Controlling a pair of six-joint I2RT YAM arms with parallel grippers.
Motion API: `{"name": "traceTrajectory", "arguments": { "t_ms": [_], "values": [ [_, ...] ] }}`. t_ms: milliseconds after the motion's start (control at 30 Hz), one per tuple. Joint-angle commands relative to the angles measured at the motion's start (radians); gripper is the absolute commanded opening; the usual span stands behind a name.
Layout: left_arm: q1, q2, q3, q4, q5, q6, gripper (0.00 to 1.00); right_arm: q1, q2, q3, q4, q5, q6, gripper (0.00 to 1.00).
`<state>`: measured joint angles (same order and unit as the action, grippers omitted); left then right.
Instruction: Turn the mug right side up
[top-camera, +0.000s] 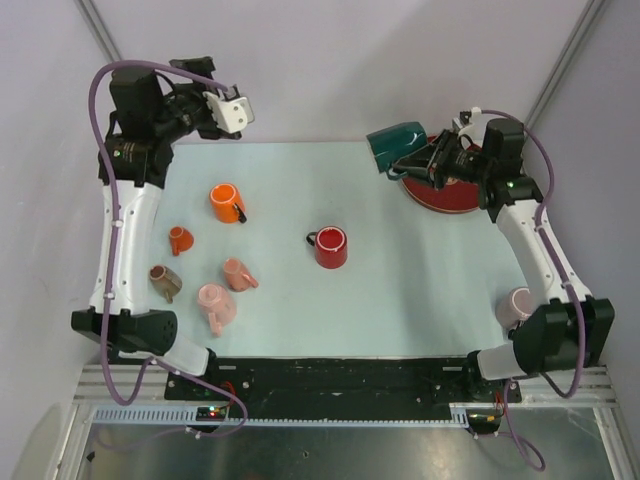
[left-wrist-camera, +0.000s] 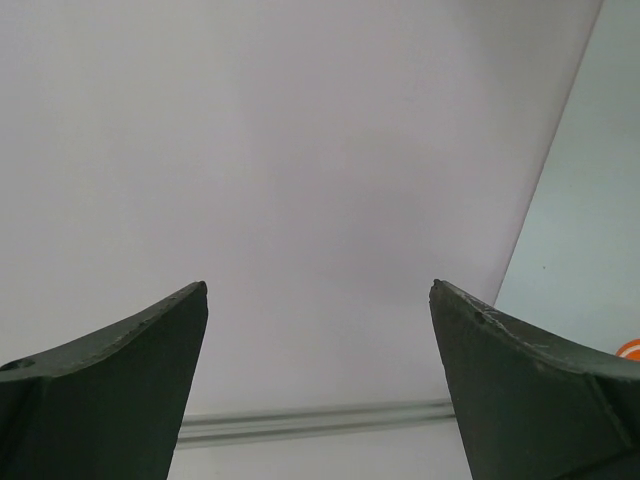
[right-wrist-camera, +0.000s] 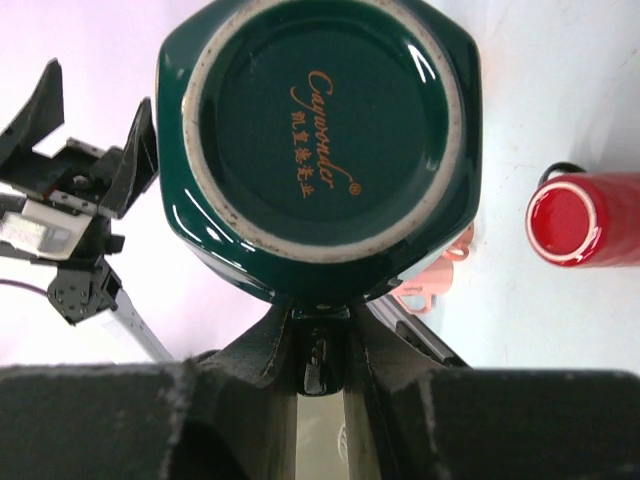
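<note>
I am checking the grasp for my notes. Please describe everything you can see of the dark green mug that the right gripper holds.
The dark green mug looks like glossy glazed ceramic with a faceted body. Its round base, with a pale unglazed ring and gold script, faces the wrist camera. It is tipped on its side, apparently lifted beside the dark red plate at the far right. The right gripper pinches its handle.

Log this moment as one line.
right gripper: shut on handle of green mug | mug: lifted, sideways, beside red plate | left gripper: open, empty, raised
</note>
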<state>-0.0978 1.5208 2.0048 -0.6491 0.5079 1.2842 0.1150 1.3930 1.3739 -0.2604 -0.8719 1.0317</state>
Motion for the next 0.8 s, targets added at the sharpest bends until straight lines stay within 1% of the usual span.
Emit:
{"name": "traceTrajectory", "arguments": {
  "t_ms": [0, 67, 133, 267, 367, 433, 500, 567, 600, 667, 767],
  "values": [
    [0.015, 0.037, -0.002, 0.009, -0.018, -0.042, 0.96, -0.056, 0.06, 0.07, 0.236, -0.134, 0.05, 0.0],
    [0.01, 0.042, -0.031, 0.009, 0.01, -0.056, 0.97, -0.079, 0.096, 0.07, 0.299, -0.16, 0.079, 0.0],
    [-0.021, 0.038, -0.069, 0.01, -0.002, -0.068, 0.97, -0.098, 0.132, 0.07, 0.344, -0.189, 0.104, 0.0],
    [-0.134, 0.064, -0.058, 0.011, -0.048, -0.179, 0.97, -0.121, 0.196, 0.07, 0.397, -0.238, 0.134, 0.0],
    [-0.229, 0.084, -0.055, 0.021, -0.052, -0.189, 0.94, -0.158, 0.219, 0.072, 0.443, -0.264, 0.155, 0.0],
    [-0.276, 0.107, -0.051, 0.049, -0.037, -0.204, 0.92, -0.162, 0.226, 0.073, 0.471, -0.257, 0.173, 0.0],
    [-0.314, 0.131, -0.051, 0.09, 0.006, -0.218, 0.9, -0.149, 0.231, 0.073, 0.526, -0.256, 0.215, 0.0],
    [-0.339, 0.151, -0.061, 0.177, 0.065, -0.272, 0.9, -0.129, 0.232, 0.073, 0.57, -0.258, 0.253, 0.0],
    [-0.348, 0.164, -0.066, 0.235, 0.091, -0.326, 0.9, -0.123, 0.228, 0.073, 0.575, -0.253, 0.257, 0.0],
    [-0.363, 0.189, -0.068, 0.335, 0.138, -0.417, 0.89, -0.086, 0.218, 0.073, 0.543, -0.238, 0.235, 0.0],
    [-0.388, 0.211, -0.098, 0.422, 0.204, -0.46, 0.87, -0.041, 0.192, 0.073, 0.448, -0.206, 0.161, 0.0]
  ]
}}
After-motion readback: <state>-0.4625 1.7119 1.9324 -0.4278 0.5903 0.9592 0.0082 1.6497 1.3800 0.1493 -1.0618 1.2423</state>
